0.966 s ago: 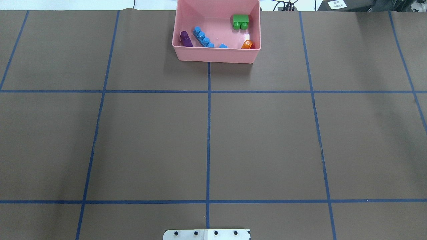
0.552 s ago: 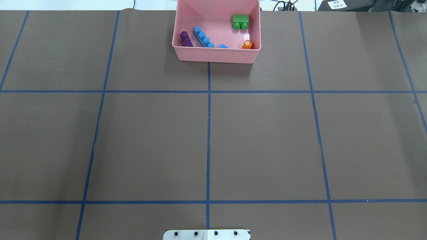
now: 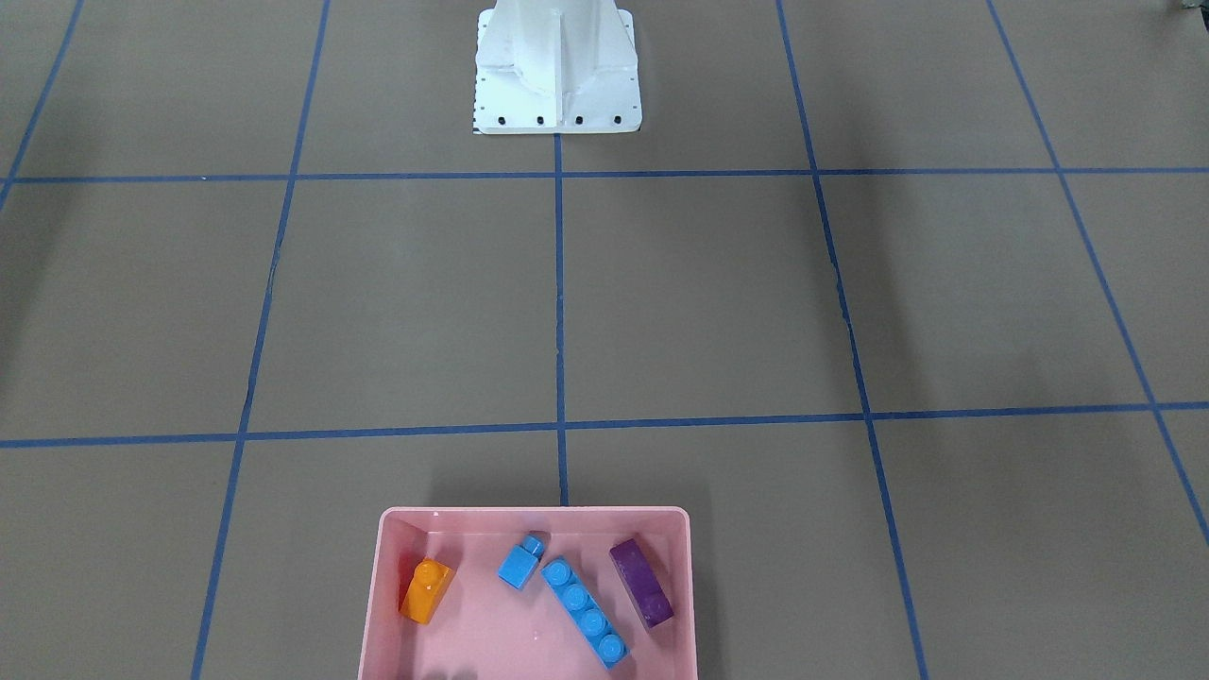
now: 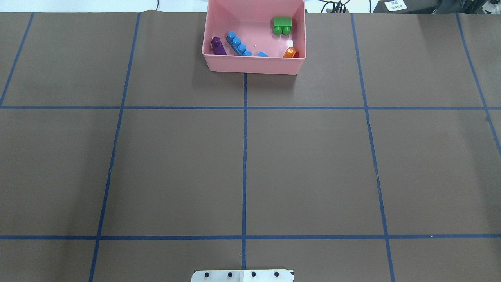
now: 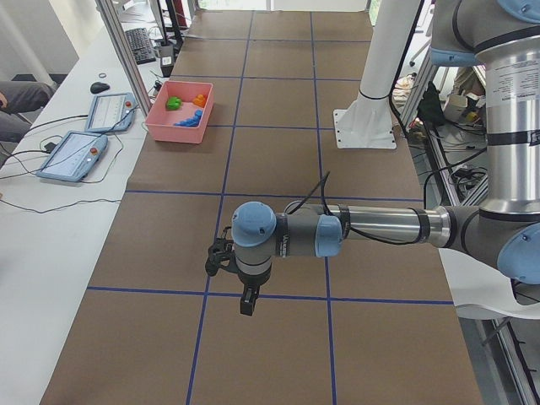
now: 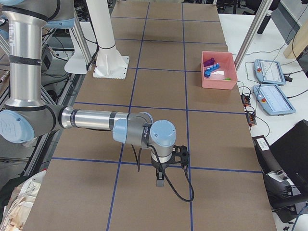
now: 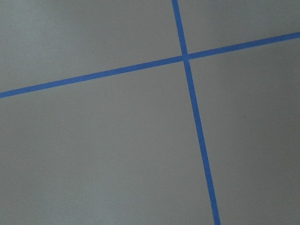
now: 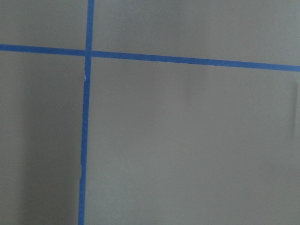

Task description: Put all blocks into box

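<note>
Photographed from the table's end, the left gripper [image 5: 245, 305] hangs pointing down over the taped table [image 4: 176, 168], well apart from the box. From this side angle I cannot tell whether its fingers are parted or closed. The right gripper [image 6: 160, 182] hangs the same way at the table's other end with a cable [image 6: 185, 195] looping from it, and its grasp is just as impossible to read. Both wrist cameras see only brown tabletop and crossing blue tape lines [image 7: 187, 58]. Between the arms, the white robot base [image 3: 557, 71] stands at the robot's edge of the table. Opposite it, at the far edge, sits the pink box [image 4: 253, 65], with every block inside. The purple block [image 3: 642, 583] lies by the wall on the robot's left, and the long blue block [image 3: 586, 611] lies diagonally just beside it. The small blue block [image 3: 520, 562] is at that one's end, the orange block [image 3: 425, 590] by the right-hand wall, and a green block [image 4: 282, 25] toward the far wall.
</note>
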`<state>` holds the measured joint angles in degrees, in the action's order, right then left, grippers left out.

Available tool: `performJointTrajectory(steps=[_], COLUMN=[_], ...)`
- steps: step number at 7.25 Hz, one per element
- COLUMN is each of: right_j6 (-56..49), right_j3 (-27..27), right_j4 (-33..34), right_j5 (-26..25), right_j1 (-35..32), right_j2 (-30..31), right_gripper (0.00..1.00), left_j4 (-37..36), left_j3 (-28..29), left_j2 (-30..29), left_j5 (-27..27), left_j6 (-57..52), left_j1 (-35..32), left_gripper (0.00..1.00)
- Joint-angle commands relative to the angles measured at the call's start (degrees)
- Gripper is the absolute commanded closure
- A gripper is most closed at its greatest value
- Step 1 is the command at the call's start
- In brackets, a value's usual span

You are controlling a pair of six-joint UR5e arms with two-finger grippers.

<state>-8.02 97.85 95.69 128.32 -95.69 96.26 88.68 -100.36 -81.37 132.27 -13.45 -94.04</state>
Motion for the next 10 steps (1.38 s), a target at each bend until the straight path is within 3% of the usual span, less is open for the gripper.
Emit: performJointTrajectory(steps=[1, 10], right_j6=[5.7, 5.1], right_j3=[2.9, 4.1], right_j4=[-0.8, -0.9], right_j5=[0.3, -1.4], right_j1=[5.1, 5.0], right_j2=[0.2, 2.1], right_gripper=[0.00, 0.00], left_j4=[0.0, 1.1], left_j3=[0.0, -0.3], left_j2=[0.1, 0.0], left_j5=[0.0, 0.0], left_j6=[-0.2, -0.3], left_j1=[0.1, 0.1], left_gripper=[0.00, 0.00])
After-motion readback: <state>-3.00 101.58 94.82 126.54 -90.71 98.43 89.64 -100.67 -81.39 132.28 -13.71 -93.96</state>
